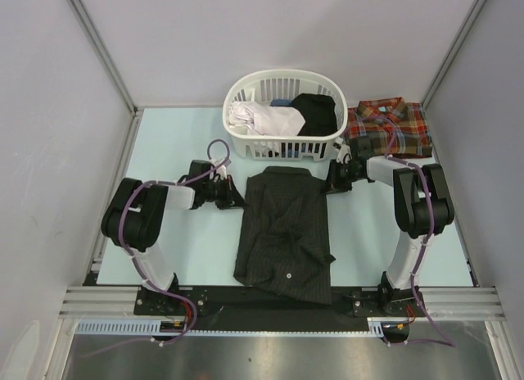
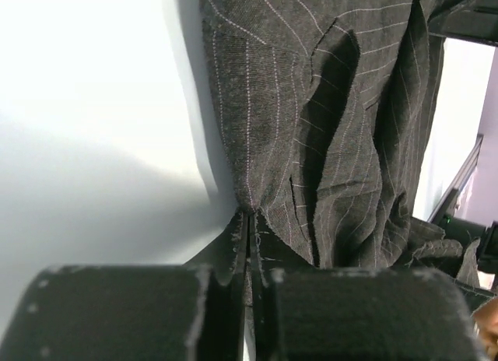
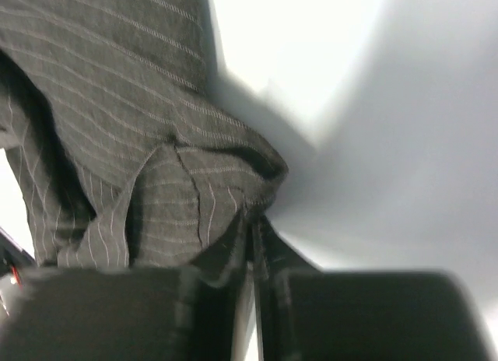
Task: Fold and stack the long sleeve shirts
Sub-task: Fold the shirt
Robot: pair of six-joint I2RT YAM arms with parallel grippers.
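Observation:
A black pinstriped shirt (image 1: 284,232) lies lengthwise in the middle of the table, in a broad rectangle. My left gripper (image 1: 238,191) is shut on the shirt's far left edge; the left wrist view shows its jaws pinching the striped cloth (image 2: 327,127) at the left gripper's tips (image 2: 249,217). My right gripper (image 1: 329,183) is shut on the far right corner, where the cloth (image 3: 117,104) bunches at the right gripper's tips (image 3: 253,217). A plaid shirt (image 1: 387,126) lies folded at the back right.
A white laundry basket (image 1: 282,147) with white, blue and black clothes stands just behind the black shirt. Grey walls close in the table on both sides. A metal rail (image 1: 278,302) runs along the near edge under the shirt's hem.

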